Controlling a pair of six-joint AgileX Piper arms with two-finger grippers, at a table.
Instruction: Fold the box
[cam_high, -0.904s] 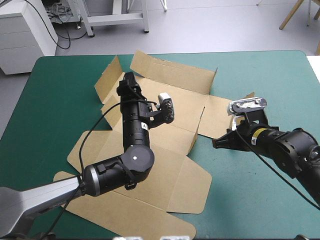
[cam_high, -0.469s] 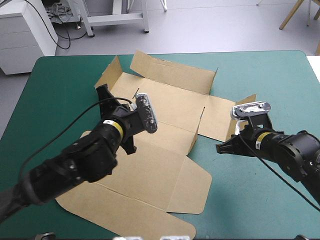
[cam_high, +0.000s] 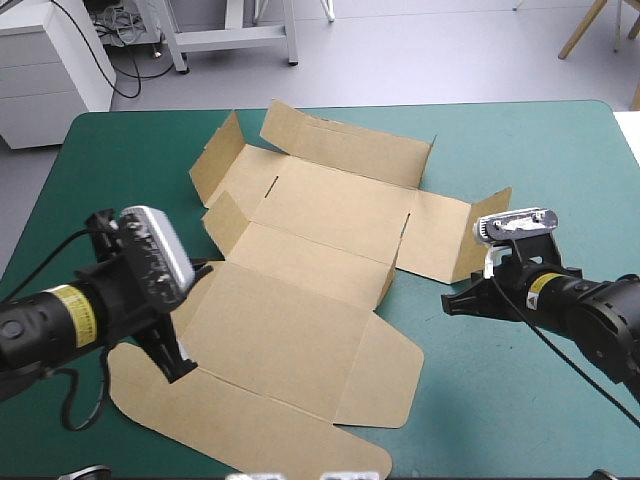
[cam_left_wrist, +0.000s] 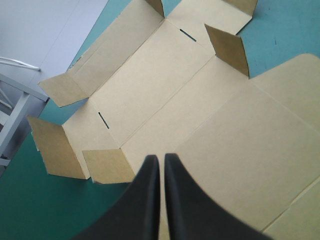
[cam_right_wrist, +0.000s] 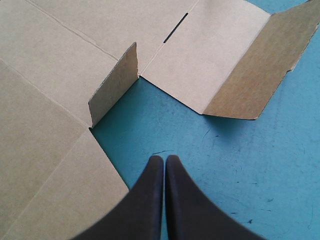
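The brown box (cam_high: 320, 300) lies open as a cut sheet in the middle of the table. Its far wall (cam_high: 345, 145) and several side flaps stand partly raised, and the big lid panel lies flat toward the near edge. My left arm (cam_high: 90, 310) is at the sheet's near-left corner. The left gripper (cam_left_wrist: 161, 158) is shut and empty, over the lid panel, pointing across the box (cam_left_wrist: 150, 90). My right gripper (cam_high: 452, 302) is just off the box's right side. It (cam_right_wrist: 160, 159) is shut and empty over the teal-green cover, short of a small raised flap (cam_right_wrist: 114, 82).
A tilted-up right end flap (cam_high: 488, 235) stands just beyond the right gripper. Bare teal-green cover (cam_high: 530, 150) runs along the table's right side and far-left corner. The lid's rounded corner (cam_high: 360, 462) nearly reaches the near edge.
My left arm has pulled back from over the box's middle to the near-left corner of the sheet. The right gripper has drawn slightly back toward the right. The box has stayed put.
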